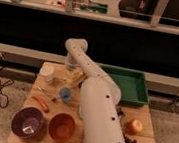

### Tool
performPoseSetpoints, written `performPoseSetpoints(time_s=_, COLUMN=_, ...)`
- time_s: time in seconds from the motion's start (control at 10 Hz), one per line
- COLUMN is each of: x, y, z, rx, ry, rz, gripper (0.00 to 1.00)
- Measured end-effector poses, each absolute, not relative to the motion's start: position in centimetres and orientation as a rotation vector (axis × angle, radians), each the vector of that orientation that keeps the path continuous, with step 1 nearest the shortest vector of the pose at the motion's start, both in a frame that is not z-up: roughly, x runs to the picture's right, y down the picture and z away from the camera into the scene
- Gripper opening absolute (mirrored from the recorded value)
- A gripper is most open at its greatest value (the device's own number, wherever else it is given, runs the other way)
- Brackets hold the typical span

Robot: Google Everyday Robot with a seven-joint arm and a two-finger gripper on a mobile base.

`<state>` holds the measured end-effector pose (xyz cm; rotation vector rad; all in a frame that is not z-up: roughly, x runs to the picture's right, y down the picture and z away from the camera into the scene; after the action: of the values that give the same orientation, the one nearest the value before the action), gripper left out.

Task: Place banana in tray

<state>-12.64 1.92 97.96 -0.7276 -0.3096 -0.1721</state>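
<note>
I have the gripper (71, 69) low over the banana (75, 78), jaws wide, nothing gripped; lift and carry to tray (129, 87) still to do.

The tray (129, 85) is dark green. Left of it, the white end effector (72, 70) hangs just over the pale-yellow banana (75, 78) on the light-wood counter (142, 114). Further left of the tray sit a blue cup (65, 93) and an orange-red carrot-like piece (41, 103). Down-left of it are a purple bowl (28, 123) and an orange bowl (62, 127). Below the tray is a round orange fruit (135, 126).
</note>
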Motion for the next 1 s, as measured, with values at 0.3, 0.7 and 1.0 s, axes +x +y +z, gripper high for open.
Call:
performPoseSetpoints(time_s=0.3, x=-11.5, y=1.9, z=98.5, rx=-0.723, ry=-0.290, rz=-0.152, gripper=0.80)
performPoseSetpoints(time_s=0.7, x=-10.9, y=2.3, z=99.2, rx=-0.734, ry=-0.277, rz=-0.142, gripper=0.80)
performPoseSetpoints(time_s=1.0, x=-10.6, y=2.5, z=99.5, rx=-0.741, ry=-0.272, rz=-0.138, gripper=0.80)
